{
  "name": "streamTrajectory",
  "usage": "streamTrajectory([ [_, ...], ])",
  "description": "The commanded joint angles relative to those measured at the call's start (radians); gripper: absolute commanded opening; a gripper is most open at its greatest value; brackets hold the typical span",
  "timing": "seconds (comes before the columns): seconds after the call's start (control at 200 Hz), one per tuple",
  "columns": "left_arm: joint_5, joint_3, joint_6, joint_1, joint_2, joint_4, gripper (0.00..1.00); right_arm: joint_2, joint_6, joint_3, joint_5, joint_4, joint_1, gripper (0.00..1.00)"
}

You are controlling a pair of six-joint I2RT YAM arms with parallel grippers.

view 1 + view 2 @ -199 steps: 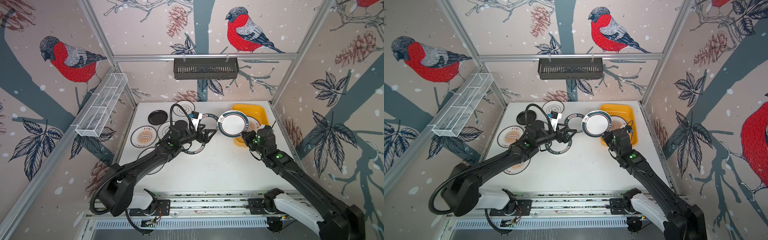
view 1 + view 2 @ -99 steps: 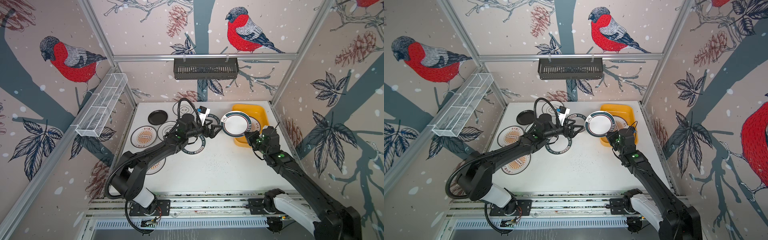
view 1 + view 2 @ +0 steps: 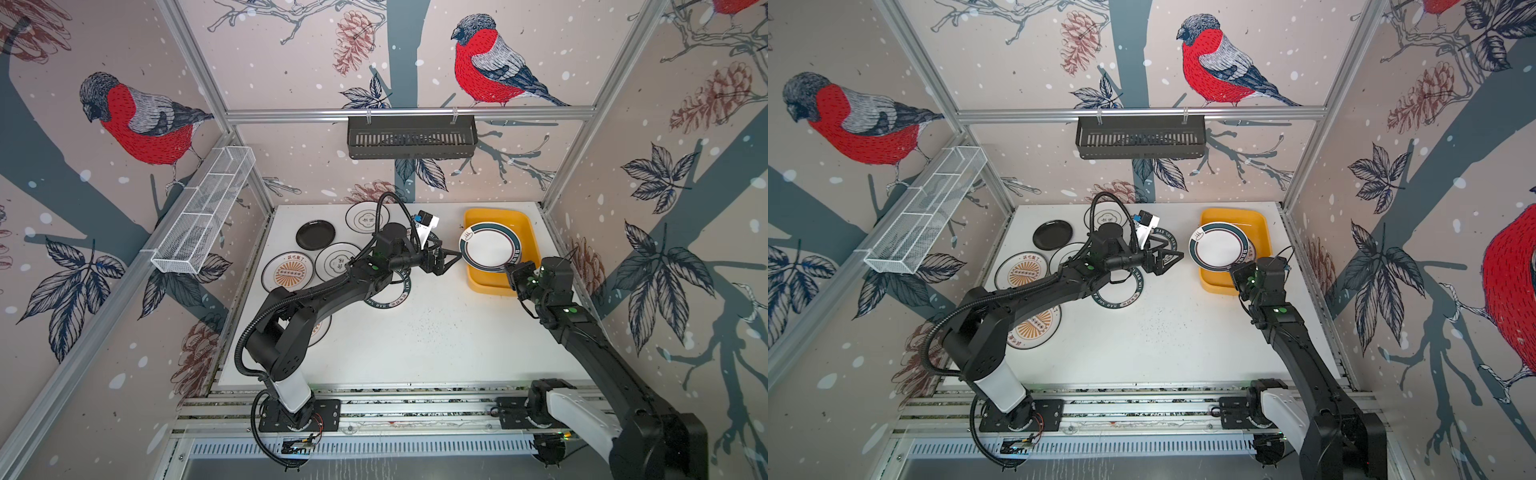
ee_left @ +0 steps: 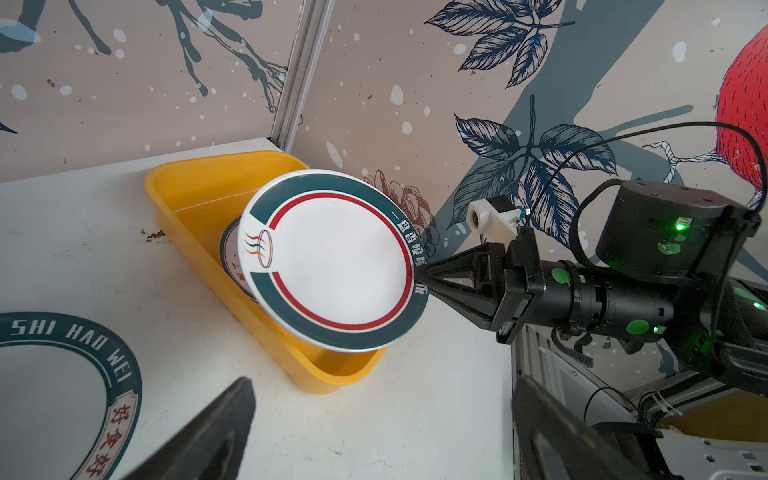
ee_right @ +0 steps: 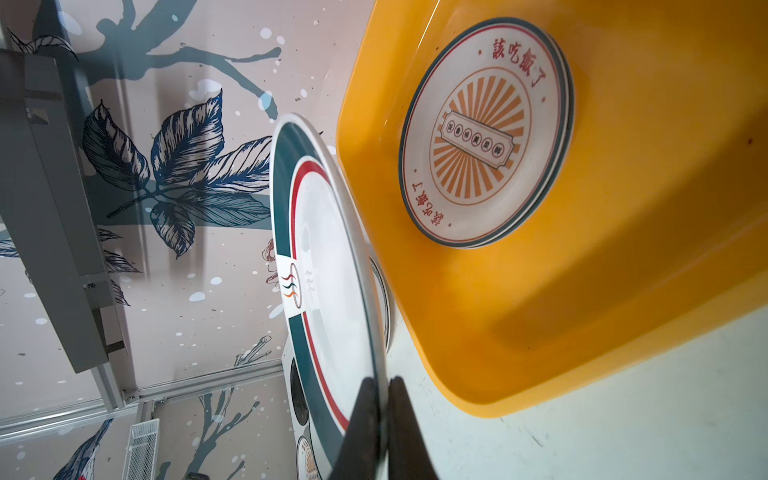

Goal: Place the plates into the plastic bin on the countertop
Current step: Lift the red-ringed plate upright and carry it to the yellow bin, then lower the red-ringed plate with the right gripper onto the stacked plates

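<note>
My right gripper [image 3: 513, 270] [image 4: 419, 276] [image 5: 384, 386] is shut on the rim of a white plate [image 3: 490, 247] [image 3: 1219, 245] [image 4: 332, 259] [image 5: 328, 270] with a dark green rim and a red ring. The plate hangs tilted over the left side of the yellow plastic bin [image 3: 528, 224] [image 3: 1260, 224] [image 4: 187, 183] [image 5: 623, 291]. A short stack topped by an orange sunburst plate [image 5: 486, 133] lies inside the bin. My left gripper [image 3: 451, 262] [image 3: 1173, 262] [image 4: 382, 386] stands open and empty just left of the held plate, apart from it.
On the white countertop [image 3: 436, 332], several plates lie at the left and back: a black one [image 3: 315, 235], an emblem one [image 3: 367, 217], a sunburst one [image 3: 289, 272], and a green lettered one [image 3: 386, 295] under the left arm. A black basket [image 3: 411, 137] and a wire rack [image 3: 203, 216] hang on the walls.
The right gripper has carried the plate to the right, over the bin. The left arm has stretched rightward after it, its jaws staying open.
</note>
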Motion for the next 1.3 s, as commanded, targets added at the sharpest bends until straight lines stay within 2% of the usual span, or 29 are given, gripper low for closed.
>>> streamTrajectory([
  [0.0,0.016,0.013,0.001,-0.003,0.01,0.027,0.96,-0.008,-0.028,-0.004,-0.031,0.067,-0.043,0.01],
  [0.215,0.026,0.048,0.003,-0.003,0.05,0.018,0.97,0.001,-0.032,-0.019,-0.072,0.087,-0.129,0.0],
  [0.505,0.04,0.104,-0.027,-0.005,0.121,0.055,0.96,0.069,-0.012,-0.015,-0.065,0.13,-0.179,0.01],
  [0.846,0.021,0.121,-0.044,-0.014,0.143,0.063,0.96,0.242,-0.02,0.056,-0.098,0.17,-0.197,0.01],
  [1.296,0.002,0.129,-0.018,-0.014,0.138,0.021,0.96,0.426,-0.009,0.095,-0.063,0.266,-0.198,0.0],
])
